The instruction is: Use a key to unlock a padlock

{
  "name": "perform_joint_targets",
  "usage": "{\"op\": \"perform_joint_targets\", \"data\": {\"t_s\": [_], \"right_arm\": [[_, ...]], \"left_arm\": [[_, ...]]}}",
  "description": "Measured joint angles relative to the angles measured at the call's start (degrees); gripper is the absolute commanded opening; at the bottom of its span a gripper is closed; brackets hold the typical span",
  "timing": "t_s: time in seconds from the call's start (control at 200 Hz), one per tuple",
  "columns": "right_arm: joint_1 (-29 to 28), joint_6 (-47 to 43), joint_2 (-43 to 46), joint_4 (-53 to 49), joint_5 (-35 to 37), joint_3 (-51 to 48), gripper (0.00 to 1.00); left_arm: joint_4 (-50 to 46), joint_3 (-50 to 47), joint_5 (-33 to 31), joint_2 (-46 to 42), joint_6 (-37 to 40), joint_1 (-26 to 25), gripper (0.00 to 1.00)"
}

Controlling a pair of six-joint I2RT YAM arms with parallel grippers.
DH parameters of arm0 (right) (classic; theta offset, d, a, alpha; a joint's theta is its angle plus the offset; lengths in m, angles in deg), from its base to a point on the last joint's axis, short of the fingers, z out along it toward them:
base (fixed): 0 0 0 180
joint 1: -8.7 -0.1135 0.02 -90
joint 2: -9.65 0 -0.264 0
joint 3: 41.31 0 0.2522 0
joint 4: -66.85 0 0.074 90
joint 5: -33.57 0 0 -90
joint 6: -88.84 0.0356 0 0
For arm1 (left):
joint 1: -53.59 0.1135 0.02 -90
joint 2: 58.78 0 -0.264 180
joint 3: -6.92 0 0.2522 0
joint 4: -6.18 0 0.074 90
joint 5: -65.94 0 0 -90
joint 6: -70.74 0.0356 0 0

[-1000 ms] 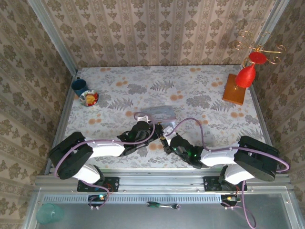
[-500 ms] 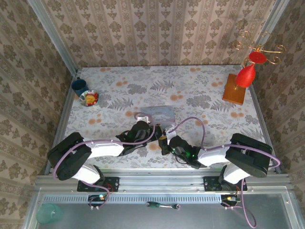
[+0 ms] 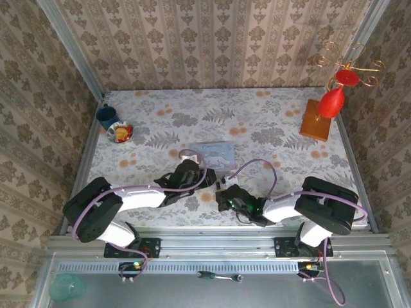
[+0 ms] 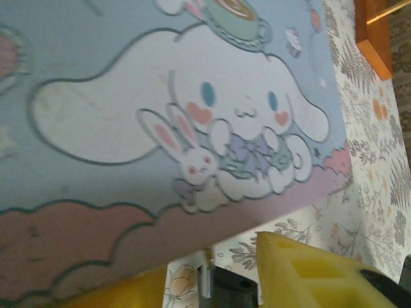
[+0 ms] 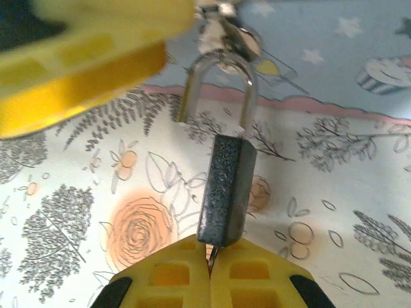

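Observation:
The padlock (image 5: 228, 192) is small, with a dark body and a silver shackle (image 5: 218, 67) hooked into the clasp of a pastel cartoon tin (image 4: 160, 115). The shackle's left leg ends free beside the body. My right gripper (image 5: 210, 247) is shut on the key (image 5: 210, 254), a thin sliver entering the padlock's underside. My left gripper (image 4: 212, 269) is open, its yellow fingers (image 4: 308, 273) standing either side of the padlock (image 4: 234, 292) with table showing on the left side. From above, both grippers (image 3: 209, 179) (image 3: 223, 192) meet at the tin's (image 3: 215, 153) near edge.
A blue cup (image 3: 106, 116) and a small plate of food (image 3: 121, 132) sit at the far left. A wooden base with red ornaments on a wire stand (image 3: 316, 120) is at the far right. The floral table (image 3: 276, 135) lies open behind the tin.
My left jaws have spread apart off the padlock. The right arm has shifted a little left and nearer, still pinching the key.

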Motion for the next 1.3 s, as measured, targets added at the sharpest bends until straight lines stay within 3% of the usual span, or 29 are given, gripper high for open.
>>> {"op": "perform_joint_targets", "data": {"t_s": [0.215,0.52,0.805,1.09,1.3], "right_arm": [[0.5,2.8,0.0,-2.2,0.9,1.0,0.00],[3.3,3.0,1.2,-7.1,-2.1,2.3,0.27],[7.1,4.6,4.2,-11.6,-6.9,3.0,0.43],[12.5,6.8,7.4,-8.5,-13.9,1.1,0.46],[12.8,8.5,2.6,-5.0,-18.3,2.8,0.45]], "left_arm": [[-5.2,0.1,1.0,-3.0,2.6,2.8,0.52],[-18.3,4.7,0.9,-11.5,13.4,9.9,0.57],[-25.1,9.1,3.4,-10.5,24.6,17.9,0.59],[-28.9,14.4,5.3,-4.4,33.1,16.4,0.62],[-26.5,14.7,9.6,-0.7,34.9,19.3,0.62]]}}
